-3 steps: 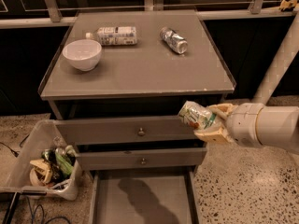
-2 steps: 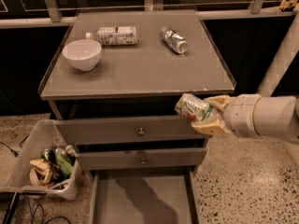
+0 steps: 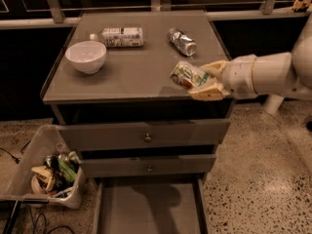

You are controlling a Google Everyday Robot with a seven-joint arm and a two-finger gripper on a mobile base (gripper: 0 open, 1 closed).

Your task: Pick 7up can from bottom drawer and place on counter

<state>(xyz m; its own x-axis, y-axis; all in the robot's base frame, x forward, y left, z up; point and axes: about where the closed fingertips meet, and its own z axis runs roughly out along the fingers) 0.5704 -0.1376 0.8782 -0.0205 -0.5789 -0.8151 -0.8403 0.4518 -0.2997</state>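
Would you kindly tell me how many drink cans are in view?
2: the 7up can, held in the gripper over the front right edge of the counter, and a silver can lying at its back right. The floor bin may hide more.

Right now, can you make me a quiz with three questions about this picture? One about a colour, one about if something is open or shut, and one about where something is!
1. What colour is the bowl on the counter?
A) red
B) white
C) blue

2. How is the bottom drawer?
A) pulled open
B) pushed shut
C) taken out and set on the counter

3. Where is the 7up can?
A) in the bowl
B) in the bottom drawer
C) in the gripper, above the counter's front right edge

Answers:
1 B, because the bowl is plain white.
2 A, because its flat grey floor shows from above.
3 C, because the gripper is shut on the can, with its fingers on both sides.
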